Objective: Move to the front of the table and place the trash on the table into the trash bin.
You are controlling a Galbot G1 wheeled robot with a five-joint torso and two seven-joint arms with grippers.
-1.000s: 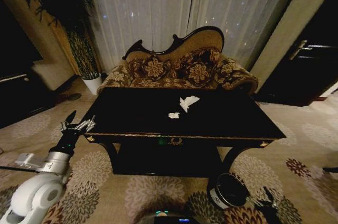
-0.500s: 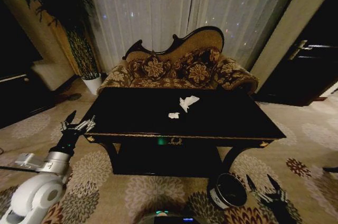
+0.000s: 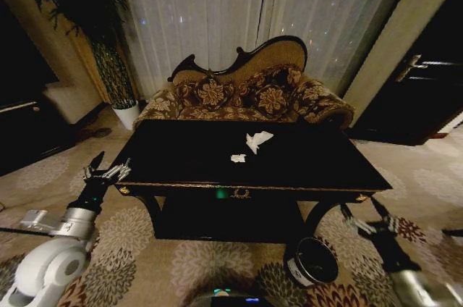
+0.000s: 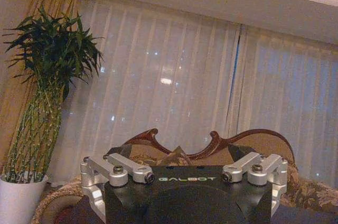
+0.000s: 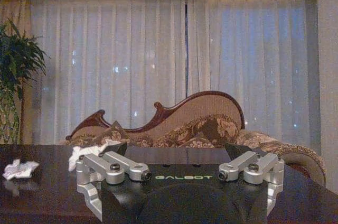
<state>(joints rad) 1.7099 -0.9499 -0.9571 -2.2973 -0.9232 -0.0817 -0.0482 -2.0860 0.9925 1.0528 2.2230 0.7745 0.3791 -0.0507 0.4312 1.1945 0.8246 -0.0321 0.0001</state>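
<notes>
- The right gripper [image 3: 367, 215] sits in the lower right of the head view, its two thin fingers spread apart with nothing between them, tips pointing up toward the table's right front corner.
- Its arm runs down from there to the bottom right corner of the frame, just beside the trash bin [image 3: 312, 261].
- The left gripper [image 3: 105, 169] is in the left middle of the head view, just off the table's left front corner; its fingers are also apart and hold nothing.
- The left arm's white forearm fills the lower left corner of that frame.
- The table [image 3: 181, 162] takes up the centre of the head view, dark and glossy, with a gold emblem [image 3: 241, 192] at the middle of its front edge.
- The trash on it is two pieces of crumpled white paper: a larger scrap [image 3: 257, 140] just right of centre and a smaller scrap [image 3: 238, 158] just below and to its left, apart from each other.
- In the right wrist view both scraps lie at the left of the frame on the tabletop.
- The trash bin stands on the patterned carpet [image 3: 210, 263] at the lower right of the head view, by the table's right front leg.
- A floral sofa [image 3: 246, 93] stands behind the table, before white curtains [image 3: 239, 10].
</notes>
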